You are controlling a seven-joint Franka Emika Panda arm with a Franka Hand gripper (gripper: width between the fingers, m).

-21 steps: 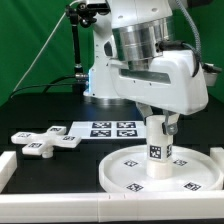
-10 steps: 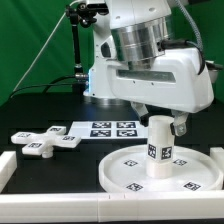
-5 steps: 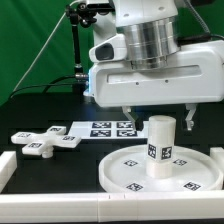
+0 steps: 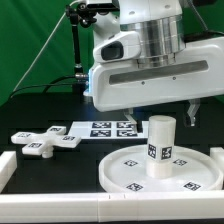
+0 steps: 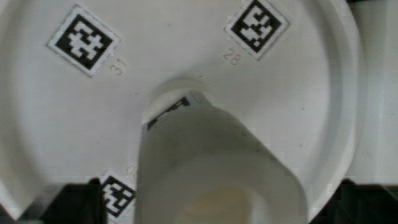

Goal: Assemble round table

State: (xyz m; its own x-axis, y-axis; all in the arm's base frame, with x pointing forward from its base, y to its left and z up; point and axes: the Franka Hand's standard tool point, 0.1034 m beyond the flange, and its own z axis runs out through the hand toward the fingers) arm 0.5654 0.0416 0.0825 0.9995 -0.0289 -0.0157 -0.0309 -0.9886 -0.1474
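Note:
The large round disc [image 4: 135, 172] lies flat on the black table at the front, towards the exterior view's right. The short thick cylinder leg [image 4: 160, 146] stands upright at its middle, tags facing the camera. My gripper [image 4: 159, 119] is open wide, its fingers [image 4: 127, 118] apart on either side of the leg's top, level with it, touching nothing. The cross-shaped foot piece [image 4: 45, 140] lies on the table at the exterior view's left. In the wrist view I look straight down on the leg [image 5: 217, 170] and the tagged disc [image 5: 160, 50].
The marker board [image 4: 110, 128] lies behind the disc, between it and the foot piece. A plain white bar [image 4: 5, 170] lies at the front left and another [image 4: 217, 156] at the right edge. The robot's base stands behind.
My gripper has let go of the leg, opened wide, turned and shifted a little. The leg stays upright on the disc.

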